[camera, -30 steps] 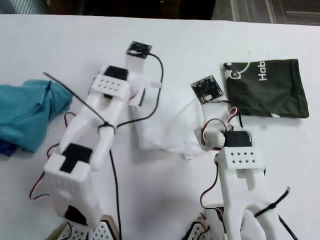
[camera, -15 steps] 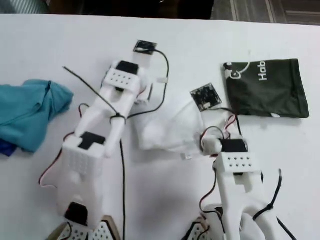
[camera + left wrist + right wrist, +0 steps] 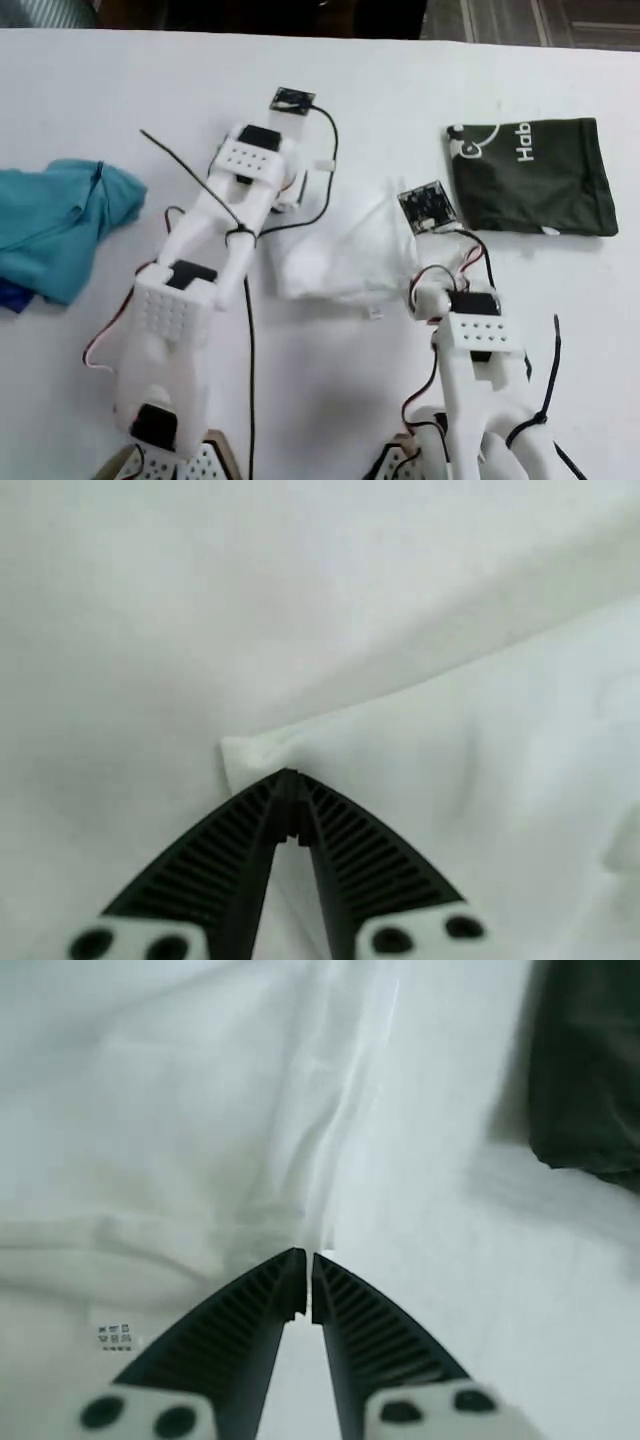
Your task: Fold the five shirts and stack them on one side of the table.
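Observation:
A white shirt lies crumpled in the middle of the white table, between the two arms. My left gripper is shut, pinching a corner of the white shirt at its tips; the left arm stands at the shirt's left edge. My right gripper is shut on a fold at the white shirt's edge, and the right arm stands at its right side. A folded dark green shirt lies at the right. A teal shirt lies bunched at the left edge.
A bit of darker blue cloth peeks out under the teal shirt. The dark green shirt lies close beyond my right gripper. Black cables trail from both arms over the table.
The left arm swung right and farther back along the shirt's edge. The right arm pulled toward the near right, and the white shirt stayed nearly where it was.

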Controlling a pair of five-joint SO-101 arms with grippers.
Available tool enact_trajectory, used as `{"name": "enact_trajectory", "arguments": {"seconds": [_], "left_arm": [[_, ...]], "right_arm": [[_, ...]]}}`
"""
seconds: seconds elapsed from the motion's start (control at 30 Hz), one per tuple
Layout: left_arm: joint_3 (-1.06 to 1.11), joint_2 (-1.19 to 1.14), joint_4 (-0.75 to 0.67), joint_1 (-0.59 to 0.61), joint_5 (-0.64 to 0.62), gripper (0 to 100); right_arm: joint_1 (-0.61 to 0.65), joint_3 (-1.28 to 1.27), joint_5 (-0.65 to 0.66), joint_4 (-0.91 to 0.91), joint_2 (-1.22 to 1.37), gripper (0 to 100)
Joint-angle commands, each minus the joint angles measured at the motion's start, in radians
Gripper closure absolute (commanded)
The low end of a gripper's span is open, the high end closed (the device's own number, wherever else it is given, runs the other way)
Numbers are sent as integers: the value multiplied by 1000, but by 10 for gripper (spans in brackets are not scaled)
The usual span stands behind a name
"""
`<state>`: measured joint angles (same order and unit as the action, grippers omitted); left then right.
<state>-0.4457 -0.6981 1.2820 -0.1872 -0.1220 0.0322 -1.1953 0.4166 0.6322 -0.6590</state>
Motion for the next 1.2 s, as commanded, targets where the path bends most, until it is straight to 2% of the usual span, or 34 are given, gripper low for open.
{"name": "enact_trajectory", "arguments": {"seconds": [0.0,0.2,0.27,0.47,0.77,0.93,1.03,1.17], "left_arm": [[-36,9,6,-2,-5,973],[-35,9,8,-2,0,973],[-35,9,12,0,0,973],[-35,9,29,0,2,973],[-45,20,41,0,2,973],[-153,21,161,0,-3,973],[-223,21,206,17,-5,973],[-248,9,206,35,2,973]], "right_arm": [[-7,2,9,-22,-35,978],[-10,-2,14,-24,-18,978],[-13,-2,57,-48,24,978],[-127,12,86,-173,222,978],[-130,74,80,-68,186,978],[-128,109,46,54,22,978],[-99,164,-55,114,-42,978],[41,238,-84,153,-10,978]]}}
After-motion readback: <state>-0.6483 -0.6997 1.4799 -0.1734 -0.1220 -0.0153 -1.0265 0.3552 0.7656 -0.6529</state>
